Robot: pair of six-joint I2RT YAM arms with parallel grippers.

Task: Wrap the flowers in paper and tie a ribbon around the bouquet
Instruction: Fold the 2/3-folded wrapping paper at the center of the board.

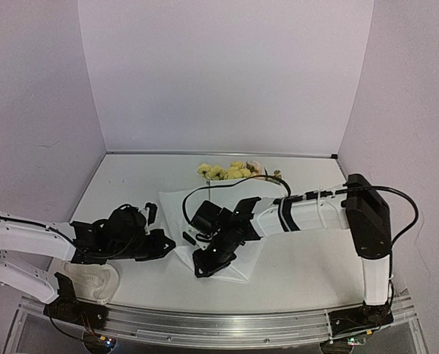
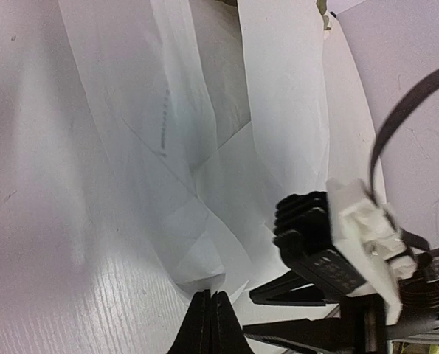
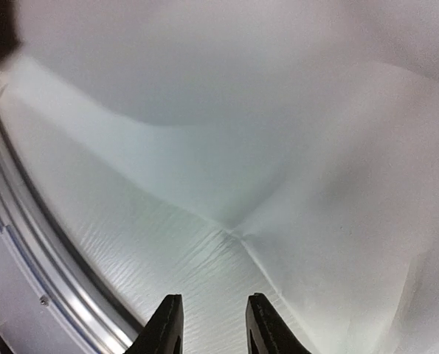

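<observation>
The paper (image 1: 171, 210) lies folded in front of the flowers (image 1: 230, 171).
Blooms at twelve o'clock; left fingers (image 2: 201, 324) clenched at its eight o'clock edge, right fingers (image 3: 164, 328) released at six; faint print (image 2: 162, 122) shows through, unreadable.

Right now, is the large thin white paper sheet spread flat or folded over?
Folded over: the large thin white paper sheet lies in overlapping creased flaps narrowing to a point.

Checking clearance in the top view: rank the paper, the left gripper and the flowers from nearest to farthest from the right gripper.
1. paper, directly under the right gripper.
2. left gripper, just to its left.
3. flowers, far behind, past the paper.
</observation>
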